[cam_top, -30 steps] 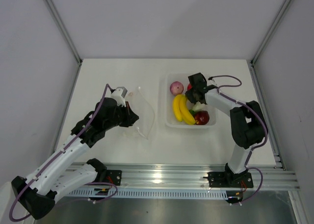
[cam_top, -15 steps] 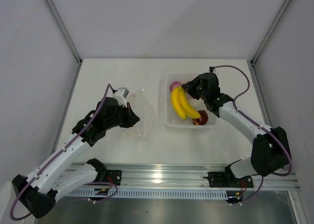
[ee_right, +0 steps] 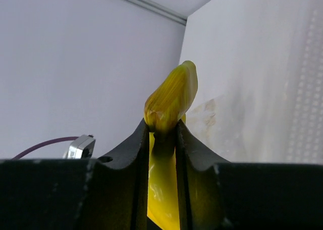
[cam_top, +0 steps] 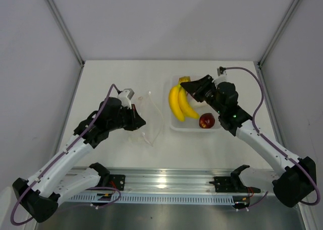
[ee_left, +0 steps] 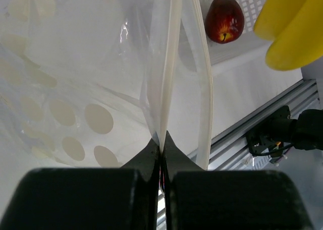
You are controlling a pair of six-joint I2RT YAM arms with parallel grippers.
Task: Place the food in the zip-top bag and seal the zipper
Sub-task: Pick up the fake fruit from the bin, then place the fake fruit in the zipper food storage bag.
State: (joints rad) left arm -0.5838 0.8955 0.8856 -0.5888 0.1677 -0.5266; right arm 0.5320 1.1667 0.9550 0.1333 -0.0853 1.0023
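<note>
Top external view: yellow banana bunch [cam_top: 179, 103], smooth and glossy, two curved fruits joined at a short stem. Pinched at that stem by the right end effector [cam_top: 187, 84], both fingers closed on it, with the yellow-green stem tip poking out past the fingertips in the right wrist view. Hanging over the left part of the translucent white tray [cam_top: 214, 129]. Long axis running from the stem at the far end down to the blunt tips at the near end, tips pointing toward the arm bases and bowing slightly left. Dark red apple [cam_top: 206, 120] lying in the near part of the tray, just right of the banana tips and apart from them. Left of the tray, close beside it, the clear crinkly zip-top bag [cam_top: 151, 116], held up off the desk and hard to pick out against the white. Gripped at its mouth edge by the left end effector [cam_top: 139, 121], fingers fully closed on the plastic. From the left wrist view, the zipper [ee_left: 169, 63] seen as a pale strip running straight away from the fingertips, a second strip curving off to its right, mouth parted between them; faint round pale dots printed on the film.
</note>
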